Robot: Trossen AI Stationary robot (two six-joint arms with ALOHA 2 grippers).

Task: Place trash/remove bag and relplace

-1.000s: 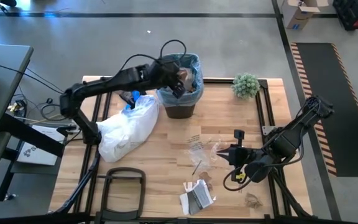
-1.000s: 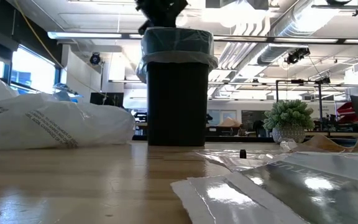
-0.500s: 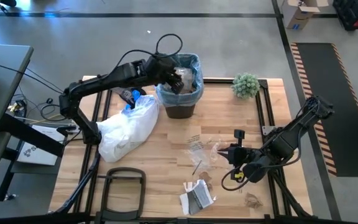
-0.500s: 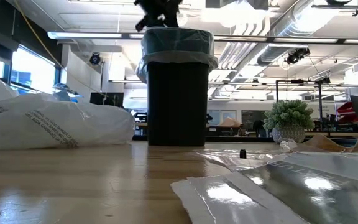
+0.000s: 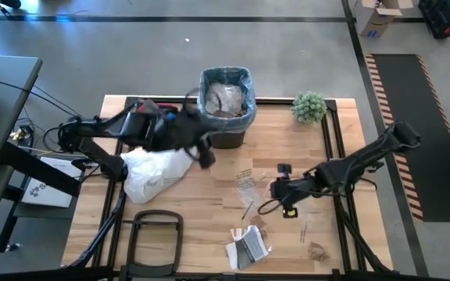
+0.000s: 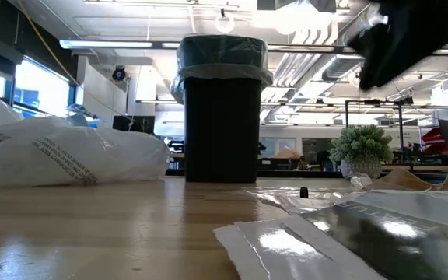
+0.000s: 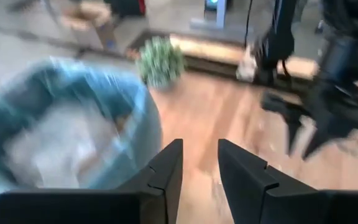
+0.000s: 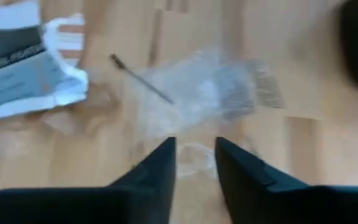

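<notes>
Left tool (image 5: 206,156) empty, fingers slightly parted, high beside the bin (image 5: 226,109), arm outstretched.

I see the wooden table (image 5: 209,199) — lined bin (image 5: 226,117) far centre, white bag (image 5: 158,170) left, plant (image 5: 308,107) far right, wrappers (image 5: 252,187) and packet (image 5: 248,246) near — brown scrap (image 5: 316,250) near right.

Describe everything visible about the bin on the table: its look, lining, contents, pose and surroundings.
The bin is a dark, straight-sided container standing upright near the table's far edge. A thin translucent light-blue bag lines it, crinkled and folded over the rim as a pale collar in the low view. Crumpled brown paper lies inside. A whitish plastic bag lies on the table beside it; whether they touch is unclear. The left gripper is just in front of the bin, touching neither bin nor liner.
</notes>
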